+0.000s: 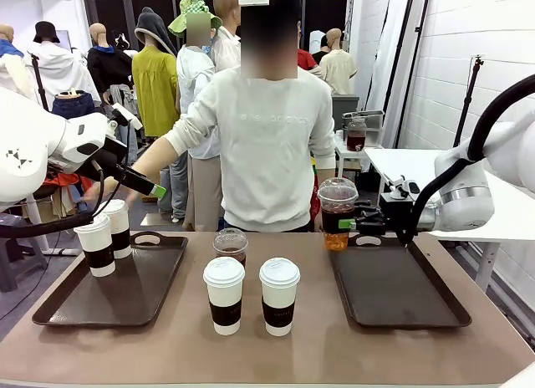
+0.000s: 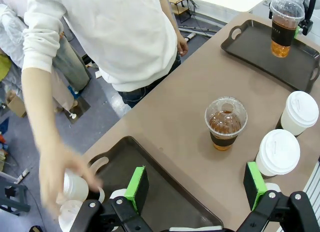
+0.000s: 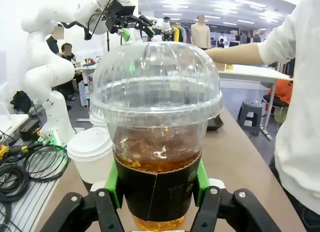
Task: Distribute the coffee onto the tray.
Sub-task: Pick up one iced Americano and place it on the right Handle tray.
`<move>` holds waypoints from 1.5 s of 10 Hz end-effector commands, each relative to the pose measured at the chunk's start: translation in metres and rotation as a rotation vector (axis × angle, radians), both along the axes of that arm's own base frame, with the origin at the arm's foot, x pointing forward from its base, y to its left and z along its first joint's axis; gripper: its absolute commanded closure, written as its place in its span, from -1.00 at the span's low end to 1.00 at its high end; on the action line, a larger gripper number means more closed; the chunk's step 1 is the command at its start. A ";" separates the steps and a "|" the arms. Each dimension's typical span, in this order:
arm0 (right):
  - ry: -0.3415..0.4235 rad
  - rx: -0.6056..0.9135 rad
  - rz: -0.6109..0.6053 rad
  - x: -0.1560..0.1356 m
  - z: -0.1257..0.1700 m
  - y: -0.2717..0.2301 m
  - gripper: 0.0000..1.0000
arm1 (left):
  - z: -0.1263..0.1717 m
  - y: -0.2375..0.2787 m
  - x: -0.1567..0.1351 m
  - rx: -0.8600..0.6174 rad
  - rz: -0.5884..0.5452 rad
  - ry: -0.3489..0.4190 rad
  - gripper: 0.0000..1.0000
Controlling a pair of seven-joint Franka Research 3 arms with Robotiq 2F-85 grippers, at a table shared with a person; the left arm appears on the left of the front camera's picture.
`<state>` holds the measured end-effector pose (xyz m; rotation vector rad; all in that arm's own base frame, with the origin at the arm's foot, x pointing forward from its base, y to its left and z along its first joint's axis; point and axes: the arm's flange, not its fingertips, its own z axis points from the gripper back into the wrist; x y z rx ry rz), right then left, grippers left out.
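My right gripper (image 1: 344, 224) is shut on a clear dome-lidded cup of amber coffee (image 1: 338, 211), held just above the far left corner of the right tray (image 1: 401, 308). The right wrist view shows that cup (image 3: 157, 142) clamped between the green pads. My left gripper (image 1: 147, 187) hangs open above the left tray (image 1: 125, 300), where two white lidded cups (image 1: 99, 246) (image 1: 118, 227) stand. The person's hand (image 2: 62, 174) moves beside those white cups (image 2: 76, 187). Between the trays stand another clear cup (image 1: 231, 244) and two white cups (image 1: 224, 294) (image 1: 278, 294).
The person stands at the table's far edge, one arm stretched toward the left tray. Most of the right tray's floor (image 2: 260, 49) is bare. A white side table (image 1: 410, 166) sits behind my right arm.
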<state>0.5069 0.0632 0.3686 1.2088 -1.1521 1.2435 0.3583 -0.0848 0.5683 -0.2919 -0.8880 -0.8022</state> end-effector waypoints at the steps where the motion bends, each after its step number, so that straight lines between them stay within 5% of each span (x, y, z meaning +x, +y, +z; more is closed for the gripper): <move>1: -0.001 0.004 0.004 0.000 -0.001 0.001 -0.27 | 0.000 0.001 -0.001 0.000 -0.004 0.008 -1.00; 7: 0.008 -0.001 -0.001 0.000 -0.005 0.000 -0.27 | 0.000 0.001 -0.001 0.000 -0.004 0.008 -1.00; 12: -0.132 0.078 -0.023 0.022 -0.035 -0.072 -0.27 | 0.000 0.001 -0.001 0.000 -0.004 0.008 -1.00; 15: -0.089 0.125 -0.059 0.048 -0.058 -0.091 -0.27 | 0.000 0.001 -0.001 0.000 -0.004 0.008 -1.00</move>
